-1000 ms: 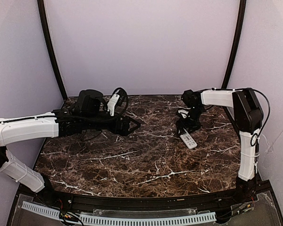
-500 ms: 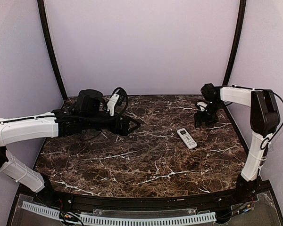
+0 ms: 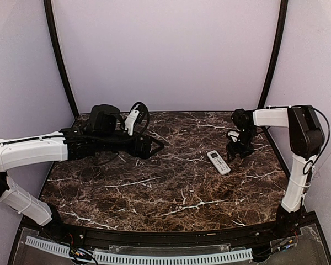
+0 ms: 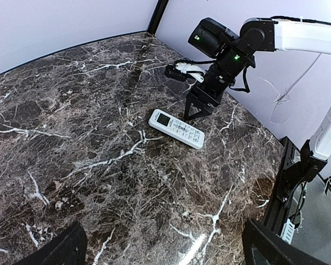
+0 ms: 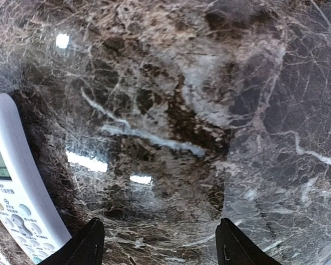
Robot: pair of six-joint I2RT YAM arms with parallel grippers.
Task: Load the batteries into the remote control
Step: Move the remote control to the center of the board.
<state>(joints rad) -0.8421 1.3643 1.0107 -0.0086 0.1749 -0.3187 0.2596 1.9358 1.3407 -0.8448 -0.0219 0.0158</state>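
The remote control (image 3: 218,162) lies face up on the dark marble table, right of centre, its screen and buttons showing. It is also in the left wrist view (image 4: 176,128) and at the left edge of the right wrist view (image 5: 16,187). My right gripper (image 3: 235,152) hangs low just right of the remote, pointing down, open, with only bare marble between its fingers (image 5: 160,234). My left gripper (image 3: 154,146) hovers at the back left, open wide and empty (image 4: 165,251), facing the remote from afar. The batteries are out of view.
The table's right edge (image 4: 276,165) and the side wall lie close behind the right arm (image 3: 276,117). A black curved pole (image 3: 273,55) rises at each back corner. Cables loop over the left wrist (image 3: 135,116).
My right gripper left the remote's far end, swung to the back right, then came down again beside the remote's right side, its jaws narrowing a little. The remote and left arm stayed put.
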